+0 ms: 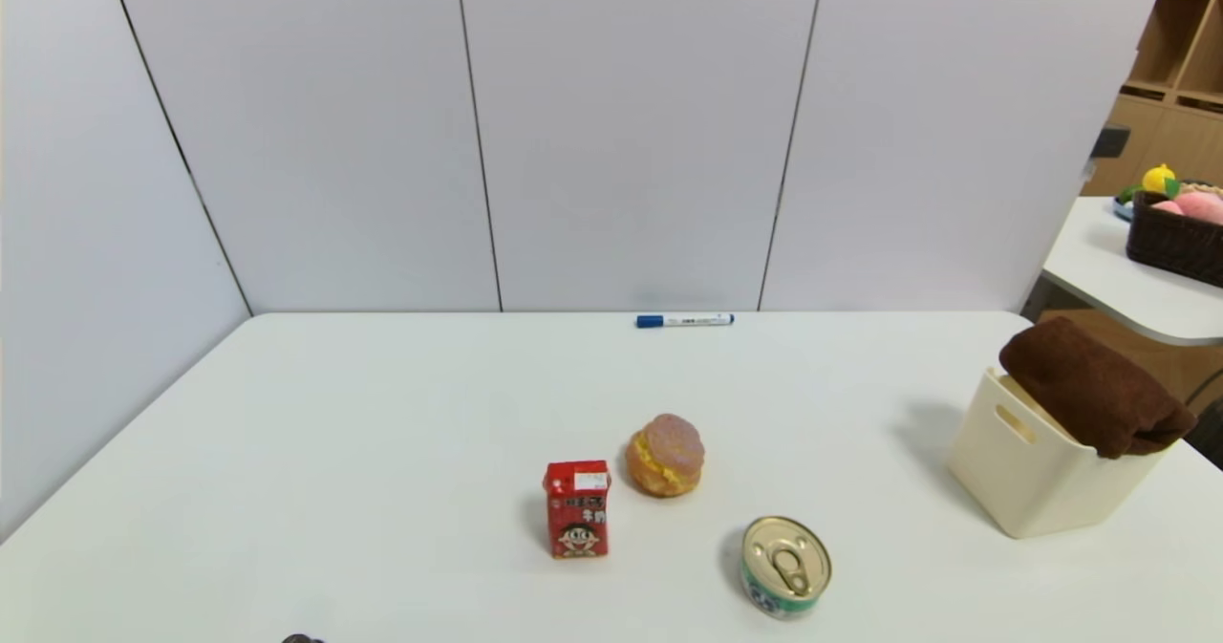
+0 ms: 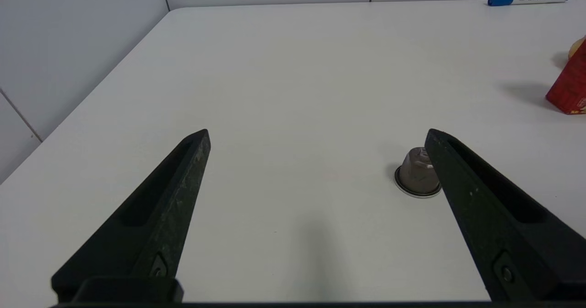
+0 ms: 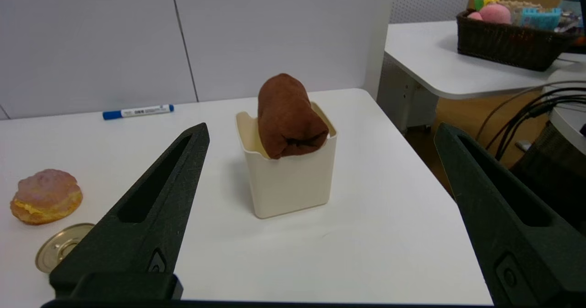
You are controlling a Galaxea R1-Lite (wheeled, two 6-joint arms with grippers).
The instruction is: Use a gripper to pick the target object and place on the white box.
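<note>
The dark brown towel roll (image 1: 1094,387) lies across the rim of the cream-white box (image 1: 1027,471) at the table's right side, one end hanging over the near edge. In the right wrist view the towel roll (image 3: 288,116) rests on the white box (image 3: 293,180), well ahead of my right gripper (image 3: 320,132), which is open and empty, back near the table's front edge. My left gripper (image 2: 318,134) is open and empty too, low over the left front of the table. Neither arm shows in the head view.
A cream-filled bun (image 1: 666,454), a red carton (image 1: 577,509) and a tin can (image 1: 786,567) stand at the table's middle front. A blue marker (image 1: 684,319) lies by the back wall. A small brown capsule (image 2: 415,176) sits beside my left gripper. A side table carries a dark basket (image 1: 1177,232).
</note>
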